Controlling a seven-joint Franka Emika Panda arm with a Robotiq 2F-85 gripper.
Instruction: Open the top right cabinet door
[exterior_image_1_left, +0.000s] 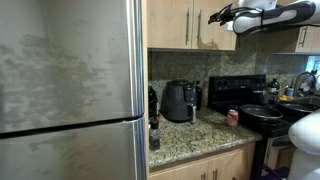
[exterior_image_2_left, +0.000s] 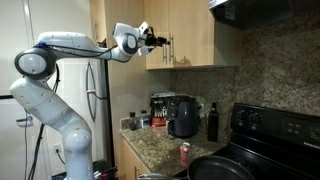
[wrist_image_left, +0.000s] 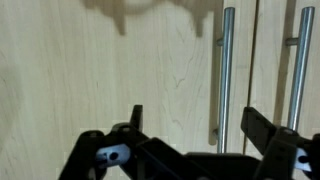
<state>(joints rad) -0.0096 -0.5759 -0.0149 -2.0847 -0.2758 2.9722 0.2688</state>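
Observation:
The top right cabinet door (wrist_image_left: 290, 60) is a light-wood panel with a slim silver bar handle (wrist_image_left: 297, 70) along its left edge. It is closed and shows in both exterior views (exterior_image_1_left: 215, 38) (exterior_image_2_left: 190, 35). The matching left door (wrist_image_left: 100, 70) has its own handle (wrist_image_left: 225, 70) along its right edge. My gripper (wrist_image_left: 195, 115) is open and empty, close in front of the doors. In the wrist view the left door's handle stands between my fingers, and the right door's handle lies just outside my right finger. The gripper also shows in both exterior views (exterior_image_1_left: 215, 15) (exterior_image_2_left: 155, 40).
A large stainless-steel fridge (exterior_image_1_left: 70, 70) stands beside the cabinets. Below are a granite countertop (exterior_image_1_left: 190, 135) with a black air fryer (exterior_image_1_left: 180, 100), a dark bottle (exterior_image_2_left: 212, 122) and a red can (exterior_image_2_left: 184, 152). A black stove (exterior_image_1_left: 250, 95) holds a pan (exterior_image_1_left: 262, 113).

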